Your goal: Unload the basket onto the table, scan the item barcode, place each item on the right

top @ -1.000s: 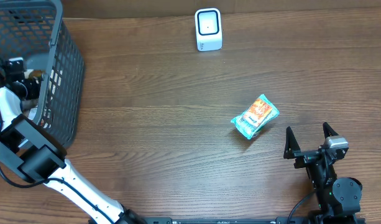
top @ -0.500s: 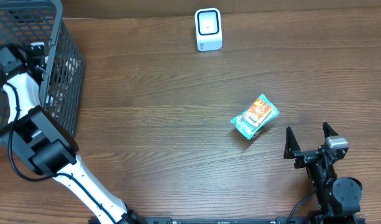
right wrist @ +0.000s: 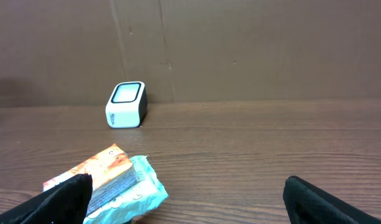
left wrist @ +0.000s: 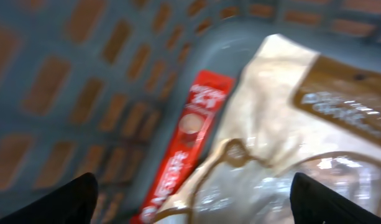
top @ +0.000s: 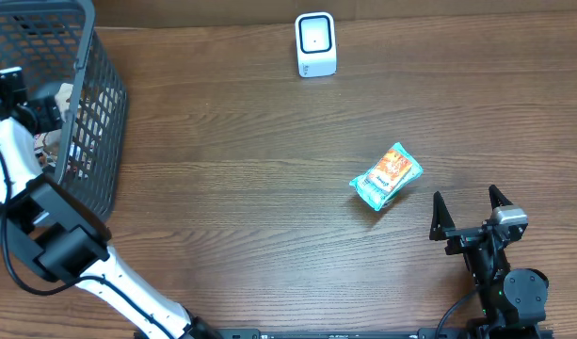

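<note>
- The item is a small crinkly packet (top: 387, 175): teal wrapper, with an orange panel and some print on the face that's up. It lies flat and tilted diagonally on the wooden table (top: 222, 188), right of centre in the overhead shot.
- I can't spot a barcode on it from either angle, and the print is too small to read.
- The white scanner (top: 315, 44) stands at the top middle of the overhead frame, well apart from the packet, with bare table between them.
- The right claw (top: 465, 196) sits at the lower right of the overhead frame, near the packet but not touching it. Its fingers are spread wide with nothing in them. In its own camera the packet is at the bottom left, partly cut off by the dark finger there.
- The left claw (left wrist: 193, 186) is way over at the upper left, reaching into the grey mesh basket (top: 104, 122), far from the packet.
- Its fingertips show in the bottom corners of its camera, wide apart and gripping nothing.
- That view is blurry. Below the tips there's a cream and brown bag (left wrist: 289, 106) with a clear shiny patch, and a red strip packet (left wrist: 190, 140) beside it. The labels aren't readable.
</note>
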`<action>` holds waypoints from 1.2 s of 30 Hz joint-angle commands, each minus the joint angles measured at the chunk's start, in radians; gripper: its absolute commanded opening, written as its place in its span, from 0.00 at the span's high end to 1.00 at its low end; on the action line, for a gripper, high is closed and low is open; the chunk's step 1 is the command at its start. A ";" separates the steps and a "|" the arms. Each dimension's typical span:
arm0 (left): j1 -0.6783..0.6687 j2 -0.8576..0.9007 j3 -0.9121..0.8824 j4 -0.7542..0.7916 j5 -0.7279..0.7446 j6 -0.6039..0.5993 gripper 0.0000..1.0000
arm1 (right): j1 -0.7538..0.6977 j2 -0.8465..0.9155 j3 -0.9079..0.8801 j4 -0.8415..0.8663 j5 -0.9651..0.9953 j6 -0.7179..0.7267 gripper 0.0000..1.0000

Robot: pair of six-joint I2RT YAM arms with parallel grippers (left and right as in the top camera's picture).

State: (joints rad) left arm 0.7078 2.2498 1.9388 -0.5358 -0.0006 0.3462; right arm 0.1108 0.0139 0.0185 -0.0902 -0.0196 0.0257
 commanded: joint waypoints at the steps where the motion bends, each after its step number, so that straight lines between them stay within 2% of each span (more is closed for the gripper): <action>1: 0.040 0.024 0.001 0.006 0.046 -0.009 0.12 | -0.006 -0.011 -0.010 0.006 -0.001 0.000 0.00; 9: 0.060 0.116 0.001 0.025 0.093 0.028 0.38 | -0.006 -0.011 -0.010 0.006 -0.001 0.000 0.00; 15: 0.063 0.170 0.001 0.054 0.087 0.031 0.45 | -0.006 -0.011 -0.010 0.006 -0.001 0.000 0.00; 21: 0.071 0.220 0.001 0.025 0.087 0.031 0.71 | -0.006 -0.011 -0.010 0.006 -0.001 0.000 0.00; 28: 0.072 0.249 -0.003 -0.022 0.099 0.027 0.74 | -0.006 -0.011 -0.010 0.006 -0.001 0.000 0.00; 31: 0.072 0.249 -0.006 -0.040 0.124 0.027 0.85 | -0.006 -0.011 -0.010 0.006 -0.001 0.000 0.00; 36: 0.071 0.237 -0.004 -0.048 0.193 0.007 0.82 | -0.006 -0.011 -0.010 0.006 -0.001 0.000 0.00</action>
State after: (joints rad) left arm 0.7742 2.4138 1.9701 -0.5400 0.1368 0.3725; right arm 0.1108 0.0139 0.0185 -0.0898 -0.0196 0.0261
